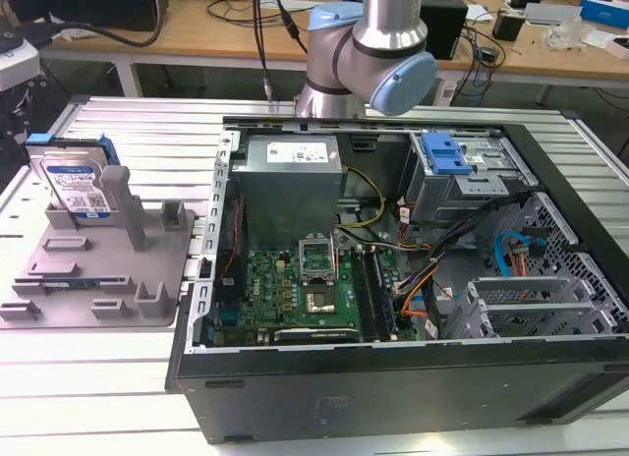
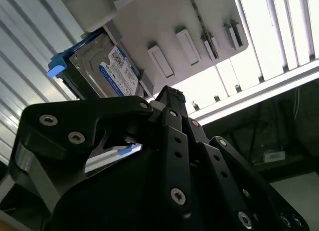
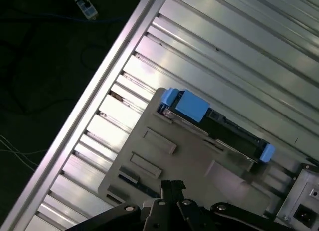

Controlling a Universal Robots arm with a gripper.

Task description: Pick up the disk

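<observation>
My claw [image 3: 172,184], closed and empty, hangs over the ribbed metal bench [image 1: 128,122]; wooden desks [image 1: 197,33] stand behind. The disk [image 1: 74,186] stands on edge in the grey holder tray [image 1: 108,255] beside the open computer case [image 1: 393,397], label toward the exterior view, blue rail uppermost.

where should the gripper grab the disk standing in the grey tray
Probably its upper edge, coming straight down from above and closing across the flat faces. The disk stands on edge in the grey holder tray, whose post blocks the lower part.
</observation>
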